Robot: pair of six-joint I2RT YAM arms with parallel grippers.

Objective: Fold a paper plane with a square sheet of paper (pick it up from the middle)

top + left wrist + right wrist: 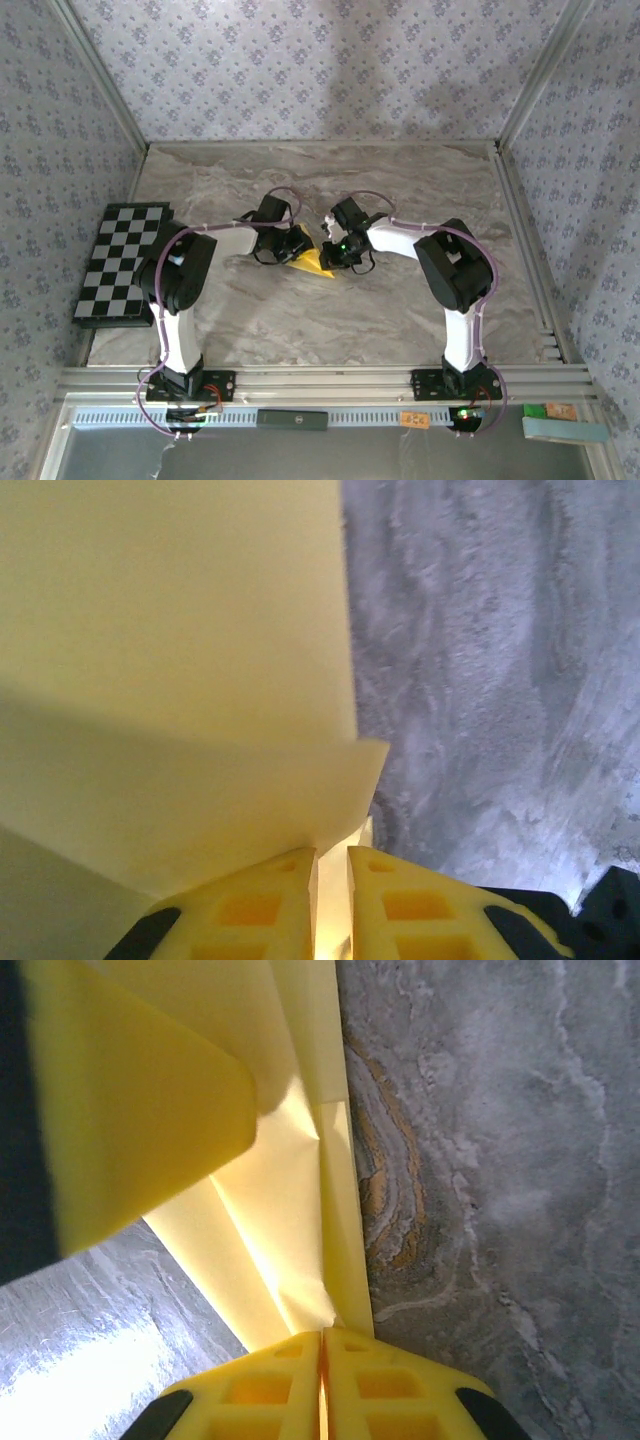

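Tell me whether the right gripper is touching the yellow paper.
Touching. The right wrist view shows the right gripper shut on the yellow paper, whose folded edge runs straight down between its closed fingertips.

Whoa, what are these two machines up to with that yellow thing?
Two robot arms are working a thin yellow sheet of paper at the middle of a grey marbled table. The left end effector has its fingers slightly parted and the right end effector pinches the paper; it already shows folded layers. A black-and-white checkered board lies apart at the table's left.
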